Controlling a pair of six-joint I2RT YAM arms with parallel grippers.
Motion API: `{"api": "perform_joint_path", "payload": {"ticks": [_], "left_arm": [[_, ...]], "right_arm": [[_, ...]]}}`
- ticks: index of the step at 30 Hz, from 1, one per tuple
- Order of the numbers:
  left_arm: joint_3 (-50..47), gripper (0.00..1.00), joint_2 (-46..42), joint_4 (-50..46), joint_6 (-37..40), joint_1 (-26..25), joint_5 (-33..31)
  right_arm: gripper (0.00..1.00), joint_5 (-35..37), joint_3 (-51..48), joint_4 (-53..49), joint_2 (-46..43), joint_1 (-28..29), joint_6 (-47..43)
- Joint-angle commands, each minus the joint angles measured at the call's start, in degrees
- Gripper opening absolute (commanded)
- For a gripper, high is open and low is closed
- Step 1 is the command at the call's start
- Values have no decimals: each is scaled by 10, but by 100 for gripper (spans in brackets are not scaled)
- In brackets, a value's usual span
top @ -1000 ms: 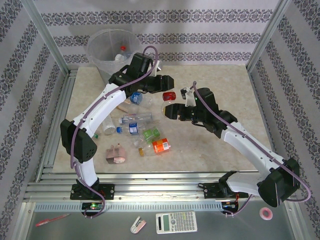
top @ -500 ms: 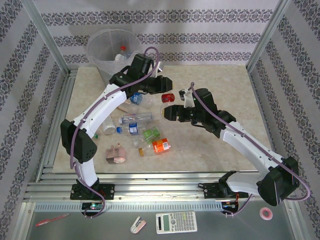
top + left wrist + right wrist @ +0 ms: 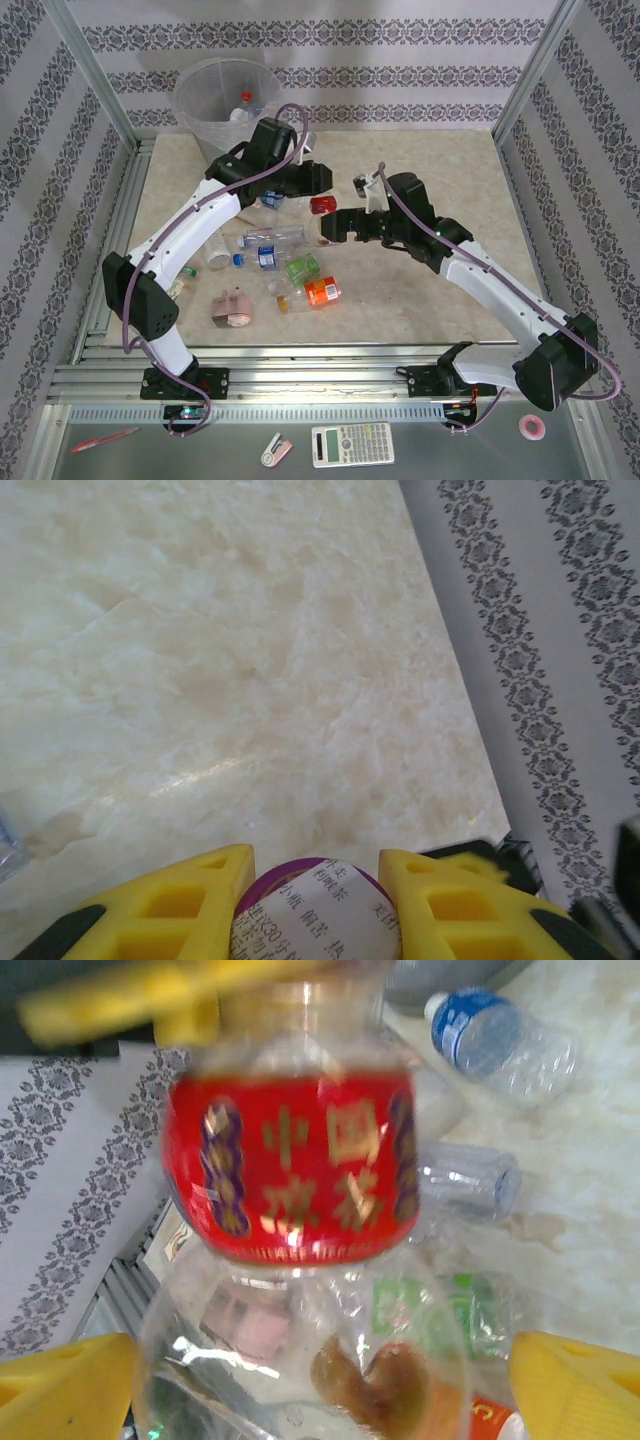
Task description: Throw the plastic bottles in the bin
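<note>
— So, which gripper has the red-labelled bottle (image 3: 322, 205)?

— The left gripper (image 3: 316, 192). Its yellow fingers (image 3: 170, 910) are pinched on the bottle's neck end, one on each side, with printed label paper showing between them. The bottle hangs from that grip above the tabletop (image 3: 430, 160).

— And the right gripper (image 3: 331, 225)?

— Spread wide. From its wrist camera the two yellow fingertips sit at the bottom corners and the bottle's clear base fills the space between them. I cannot tell whether either tip touches it.

— Where is the bin (image 3: 200, 110) from the left gripper?

— Beyond it and off to its left, at the far corner of the tabletop against the patterned wall. A red-capped bottle (image 3: 243, 99) lies inside. The left arm's own wrist and purple cable (image 3: 290, 112) sit between the gripper and the bin's rim.

— What else is close by?

— The other plastic bottles (image 3: 275, 237) lie loose just below and nearer than both grippers: a clear one, a blue-labelled one (image 3: 266, 256), a green one (image 3: 303, 267) and an orange one (image 3: 322, 291). A pink lumpy object (image 3: 232, 308) lies nearer still, well to the left of the right gripper. Ahead of the left gripper there is bare marbled tabletop up to the wall.
</note>
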Motion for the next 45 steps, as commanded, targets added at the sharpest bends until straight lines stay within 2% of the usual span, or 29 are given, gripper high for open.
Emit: {"api": "perform_joint_path", "payload": {"ticks": [1, 11, 26, 38, 45], "left_arm": [[-21, 4, -32, -18, 13, 0, -33], [-124, 4, -110, -29, -13, 22, -84], [-305, 4, -290, -90, -60, 97, -153], [-361, 3, -376, -176, -90, 156, -194], [-364, 4, -378, -227, -95, 199, -218]], "right_arm": [[98, 0, 17, 7, -11, -11, -15], [98, -27, 26, 0, -7, -52, -10], [98, -68, 52, -13, 29, -79, -15], [98, -84, 76, -25, 55, -85, -22], [98, -84, 71, -30, 58, -89, -22]]}}
